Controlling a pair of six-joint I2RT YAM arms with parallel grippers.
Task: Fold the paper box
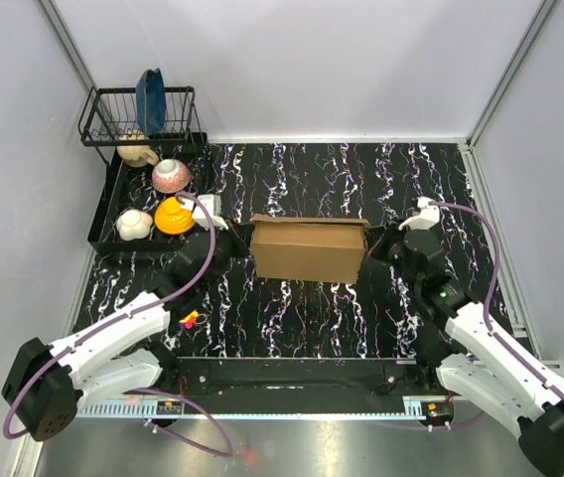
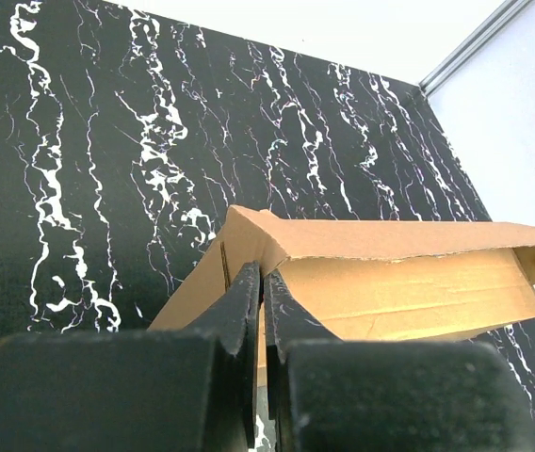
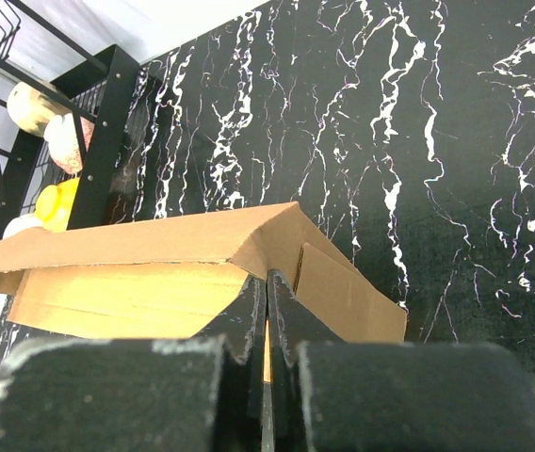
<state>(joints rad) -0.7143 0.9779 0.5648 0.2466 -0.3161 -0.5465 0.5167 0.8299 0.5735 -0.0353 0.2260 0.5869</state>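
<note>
The left claw [image 2: 261, 275] has its two black fingers drawn almost together, with a thin sliver of brown card showing in the slit between them. It appears to be pinching the left end wall of the plain brown corrugated cardboard paper box [image 1: 307, 250]. The right claw [image 3: 266, 281] mirrors this at the right end, its jaws equally narrow and nipped on the edge of a short end flap. The paper box therefore sits directly between the two claws, spanning from one to the other at the middle of the black, white-veined marble-pattern table [image 1: 302, 328]. Its long side faces the near edge. By my reading the task is partway done. The long walls stand upright and a broad panel is bent over the top, so the sheet already has a box shape. Both wrist views, however, look straight into the hollow interior from the ends. That suggests the end flaps and tabs are yet to be folded in and locked, and the lid yet to be seated. Well away at the far left stands a black wire dish rack [image 1: 103, 214] holding a pink bowl [image 1: 171, 175], a white bowl [image 1: 133, 224] and a yellow bowl [image 1: 174, 216].
</note>
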